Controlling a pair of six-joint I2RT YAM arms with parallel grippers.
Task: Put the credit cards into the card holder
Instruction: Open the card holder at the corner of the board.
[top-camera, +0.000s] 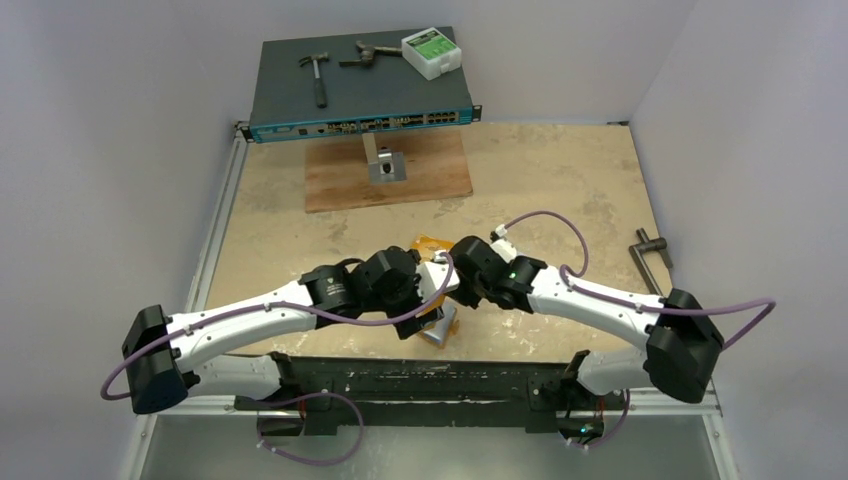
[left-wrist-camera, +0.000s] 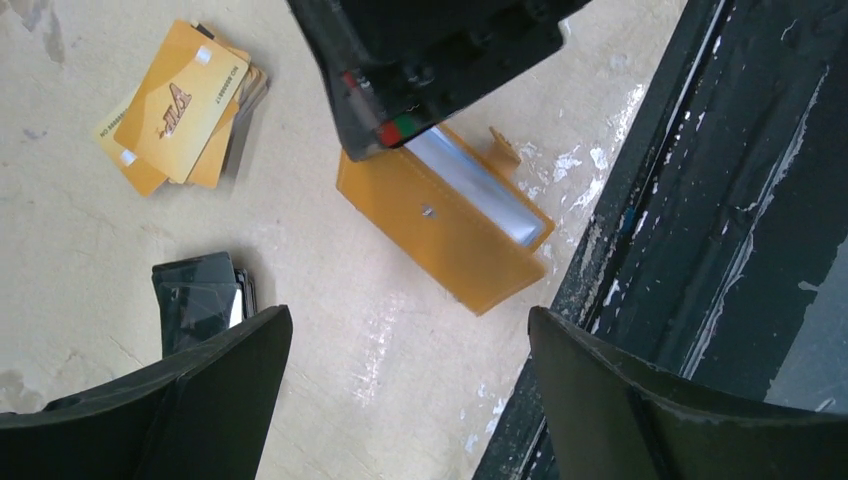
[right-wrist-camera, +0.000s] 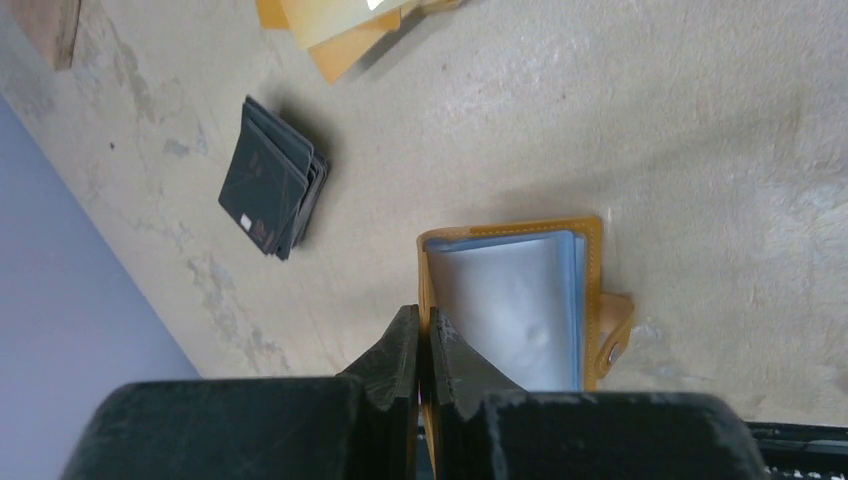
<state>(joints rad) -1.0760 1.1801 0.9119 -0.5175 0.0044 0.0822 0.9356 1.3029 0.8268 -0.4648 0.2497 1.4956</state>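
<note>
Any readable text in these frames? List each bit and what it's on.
"VIP": on the top orange-gold card, left wrist view.
Small print along that card's edge: partly readable, looks like "NO" and a row of 8s.
Label on the green-and-white box: too small to read.
Front markings on the network switch: too small to read.
No text seen on the black cards or the card holder.
</note>
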